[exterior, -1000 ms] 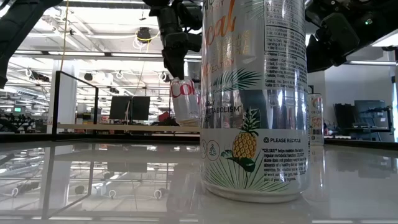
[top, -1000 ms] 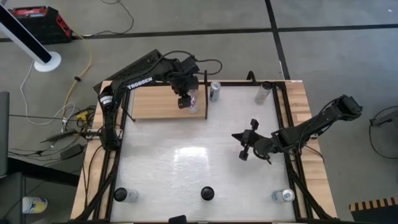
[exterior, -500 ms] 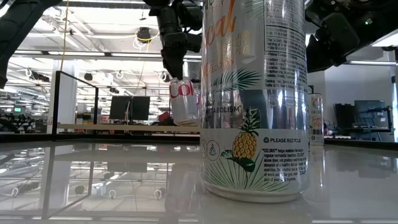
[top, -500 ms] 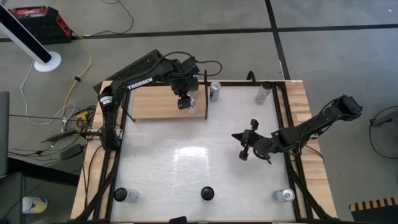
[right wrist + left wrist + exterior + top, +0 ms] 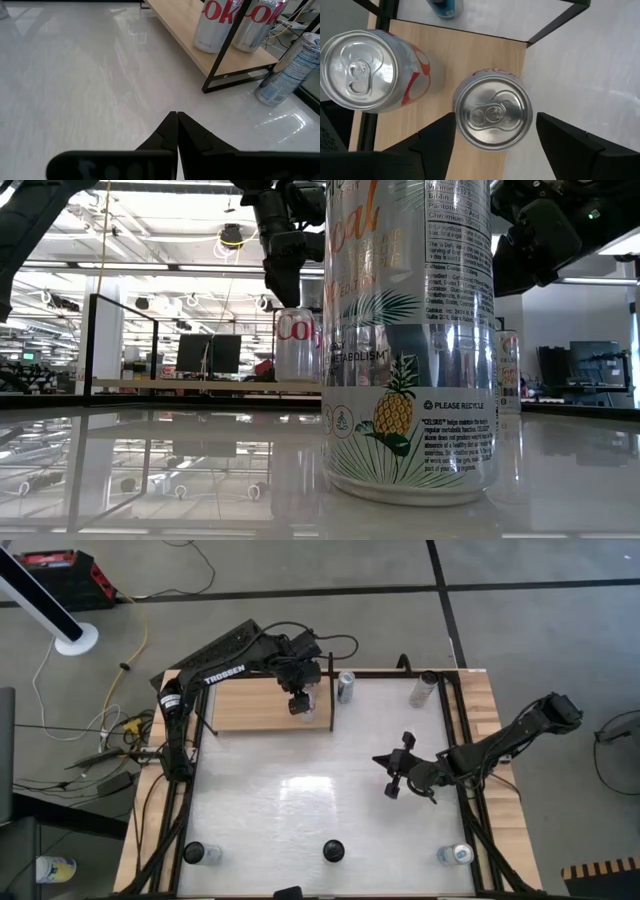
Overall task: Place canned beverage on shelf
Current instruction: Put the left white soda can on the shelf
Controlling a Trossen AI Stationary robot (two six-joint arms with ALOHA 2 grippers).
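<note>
The shelf (image 5: 250,708), a wood-grain panel with black rails, stands at the table's far left. Two silver-and-red cans stand upright on it. One can (image 5: 492,116) is near the shelf's right end, seen also in the low view (image 5: 297,345). The other can (image 5: 362,70) stands beside it. My left gripper (image 5: 495,142) hangs open above the first can, pointing steeply down, a finger on each side of its top. My right gripper (image 5: 176,117) is shut and holds nothing, over the table's middle right (image 5: 380,760). My left gripper comes at the can from above, its fingers on either side of the can's upper wall. A gap shows between one finger (image 5: 560,137) and the can. Whether the other finger (image 5: 437,137) touches the wall I cannot tell. The can stands on its base on the shelf.
A blue-printed can (image 5: 345,687) stands on the table just right of the shelf, one with orange-red print at the far right. Three cans (image 5: 333,851) line the near edge; the middle one (image 5: 410,340) fills the low view. Black rails (image 5: 455,730) border the table.
The can under my left gripper leaned to one side a second ago with its base near the shelf. It now stands upright on the shelf. Both arms have kept their places.
</note>
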